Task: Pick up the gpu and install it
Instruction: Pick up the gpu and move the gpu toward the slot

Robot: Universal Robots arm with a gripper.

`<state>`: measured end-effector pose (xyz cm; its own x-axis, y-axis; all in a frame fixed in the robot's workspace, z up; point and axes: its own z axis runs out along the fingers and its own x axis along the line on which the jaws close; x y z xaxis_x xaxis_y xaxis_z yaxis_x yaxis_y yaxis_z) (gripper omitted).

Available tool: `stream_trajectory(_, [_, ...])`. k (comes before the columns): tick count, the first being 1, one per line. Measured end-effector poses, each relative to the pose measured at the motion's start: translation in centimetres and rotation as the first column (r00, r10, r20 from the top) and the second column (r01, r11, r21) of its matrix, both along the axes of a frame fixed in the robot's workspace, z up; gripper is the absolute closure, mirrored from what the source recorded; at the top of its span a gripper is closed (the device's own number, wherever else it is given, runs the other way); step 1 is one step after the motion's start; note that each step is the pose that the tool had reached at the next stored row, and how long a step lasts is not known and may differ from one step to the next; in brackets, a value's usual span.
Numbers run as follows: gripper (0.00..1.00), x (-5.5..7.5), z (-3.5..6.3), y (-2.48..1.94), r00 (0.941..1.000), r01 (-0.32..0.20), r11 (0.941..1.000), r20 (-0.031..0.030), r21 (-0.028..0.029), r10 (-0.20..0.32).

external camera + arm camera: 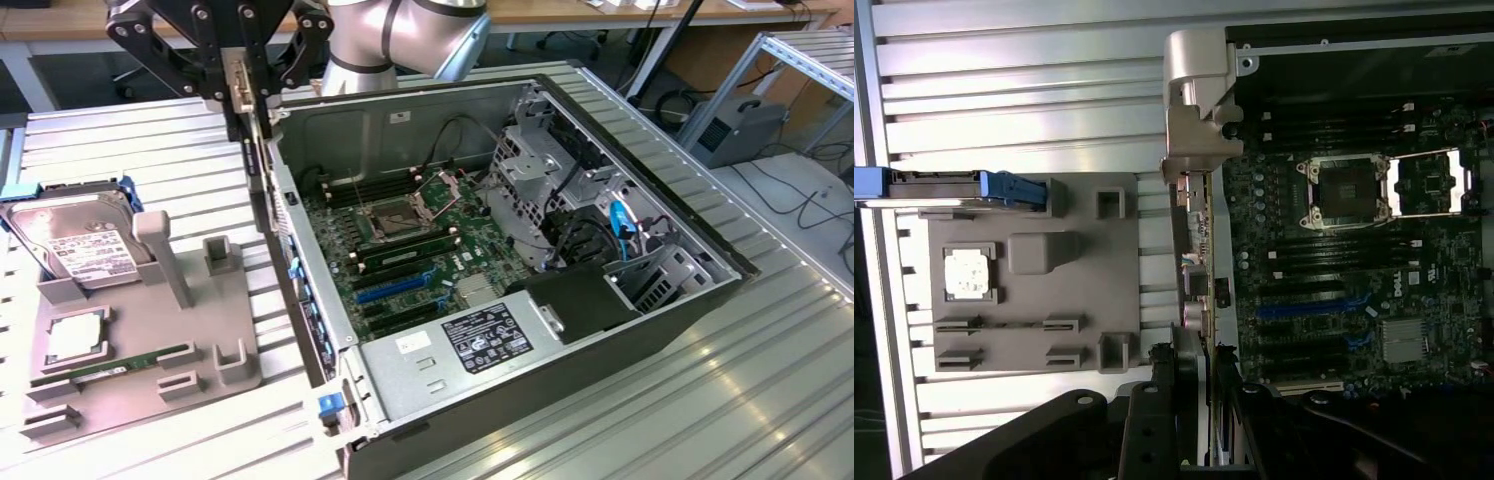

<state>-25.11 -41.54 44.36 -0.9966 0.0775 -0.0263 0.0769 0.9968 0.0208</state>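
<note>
My gripper (242, 80) hangs at the top of the exterior view, over the near-left wall of the open computer case (400, 125). It is shut on the gpu (248, 138), a thin dark card held edge-on and pointing down. In the wrist view the gpu (1195, 250) runs away from my fingers (1159, 400), with its silvery end bracket (1199, 90) at the far end. The card lines up along the case wall, beside the motherboard (1334, 260) and its blue slots (1299, 305), and stays above them.
A grey fixture tray (147, 395) lies on the exterior view's left. It holds a hard drive (74, 240), a CPU (74, 340) and a green RAM stick (114, 368). The case holds a drive cage (534, 170), cables and a power supply (487, 340). The ribbed aluminium table (747, 380) surrounds it.
</note>
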Motion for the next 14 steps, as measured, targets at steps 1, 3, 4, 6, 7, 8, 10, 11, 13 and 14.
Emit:
stream_trajectory(1, [0.73, 0.05, 0.00, 0.00, 1.0000, 0.000, 1.0000, 0.0000, -0.0002, 0.000])
stream_trajectory(3, [0.73, 0.12, 0.00, 0.00, 1.0000, 0.000, 1.0000, 0.0000, -0.0003, 0.000])
stream_trajectory(4, [0.73, 0.16, 0.00, 0.00, 1.0000, 0.000, 1.0000, 0.0000, -0.0004, 0.000])
stream_trajectory(6, [0.73, 0.28, 0.00, 0.00, 1.0000, 0.000, 1.0000, -0.0001, -0.0007, 0.000])
stream_trajectory(7, [0.73, 0.34, -0.01, 0.00, 1.0000, 0.000, 1.0000, 0.0000, -0.0007, 0.000])
stream_trajectory(8, [0.73, 0.41, 0.00, 0.00, 1.0000, 0.000, 1.0000, -0.0001, -0.0007, 0.000])
stream_trajectory(10, [0.73, 0.47, -0.01, 0.00, 1.0000, 0.000, 1.0000, 0.0000, -0.0007, 0.000])
stream_trajectory(11, [0.73, 0.51, -0.01, 0.00, 1.0000, 0.000, 1.0000, 0.0000, -0.0007, 0.000])
stream_trajectory(13, [0.73, 0.59, -0.01, 0.00, 1.0000, 0.000, 1.0000, 0.0000, -0.0007, 0.000])
stream_trajectory(14, [0.73, 0.65, -0.01, 0.00, 1.0000, 0.000, 1.0000, 0.0000, -0.0007, 0.000])
